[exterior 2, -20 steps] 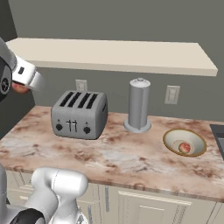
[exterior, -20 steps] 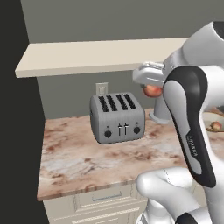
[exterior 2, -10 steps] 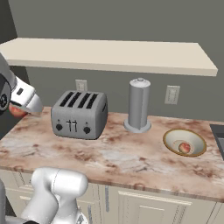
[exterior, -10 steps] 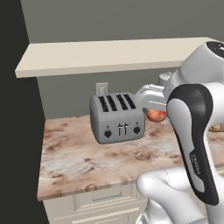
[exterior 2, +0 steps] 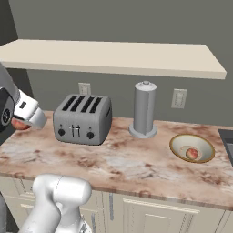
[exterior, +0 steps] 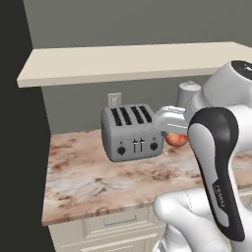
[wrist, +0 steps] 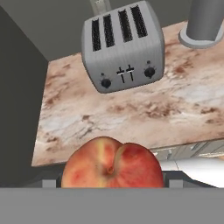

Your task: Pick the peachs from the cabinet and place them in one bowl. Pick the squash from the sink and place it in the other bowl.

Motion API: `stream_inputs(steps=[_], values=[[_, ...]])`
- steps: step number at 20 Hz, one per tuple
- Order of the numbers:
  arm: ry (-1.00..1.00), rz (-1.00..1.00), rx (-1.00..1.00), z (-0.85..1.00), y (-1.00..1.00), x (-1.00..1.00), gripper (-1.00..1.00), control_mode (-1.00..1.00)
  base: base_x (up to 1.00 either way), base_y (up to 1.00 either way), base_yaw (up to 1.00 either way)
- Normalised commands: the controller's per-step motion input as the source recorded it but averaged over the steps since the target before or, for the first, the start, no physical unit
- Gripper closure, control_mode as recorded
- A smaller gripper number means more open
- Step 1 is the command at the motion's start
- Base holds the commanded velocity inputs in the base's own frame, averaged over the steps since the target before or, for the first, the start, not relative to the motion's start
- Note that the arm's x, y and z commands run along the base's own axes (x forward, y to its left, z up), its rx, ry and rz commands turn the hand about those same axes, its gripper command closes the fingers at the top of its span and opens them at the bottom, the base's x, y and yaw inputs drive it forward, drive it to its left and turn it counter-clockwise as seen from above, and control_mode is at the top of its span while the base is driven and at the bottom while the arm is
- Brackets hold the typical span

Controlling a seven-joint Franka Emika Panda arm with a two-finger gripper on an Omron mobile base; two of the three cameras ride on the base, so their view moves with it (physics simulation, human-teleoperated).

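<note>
Peach (wrist: 113,162) sits pinched in the end effector (exterior: 173,132), its red-orange body pressed between the two finger tips in the hand view and peeking out under the white hand in the left base view (exterior: 175,140). It hangs in the air above the marbled desk (exterior: 98,179), just in front of the toaster (exterior: 133,132) and apart from its face. In the right base view the held fruit (exterior 2: 20,124) shows low at the left edge, well left of the toaster. A second peach (exterior 2: 192,154) lies in the bowl (exterior 2: 191,148), which stands near the desk's right end, close beside the sink edge (exterior 2: 227,141). A tall grey canister (exterior 2: 144,109) stands between toaster and bowl, near the back wall. Bare desk stretches wide in front of the toaster and canister to the front edge. The cabinet slab (exterior 2: 113,57) runs overhead, well above all of them.
</note>
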Motion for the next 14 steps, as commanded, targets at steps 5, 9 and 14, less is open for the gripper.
stream_inputs(steps=[5, 9, 14], values=[[0.18, 0.00, -0.03, -0.12, -0.30, 0.00, 1.00, -1.00, 0.00, 0.00, 0.00], [0.12, -0.01, -0.01, -0.02, -0.07, 0.00, 1.00, -1.00, 0.00, 0.00, 0.00], [0.00, 0.00, 0.00, 0.00, 0.00, 0.00, 1.00, -1.00, 0.00, 0.00, 0.00]])
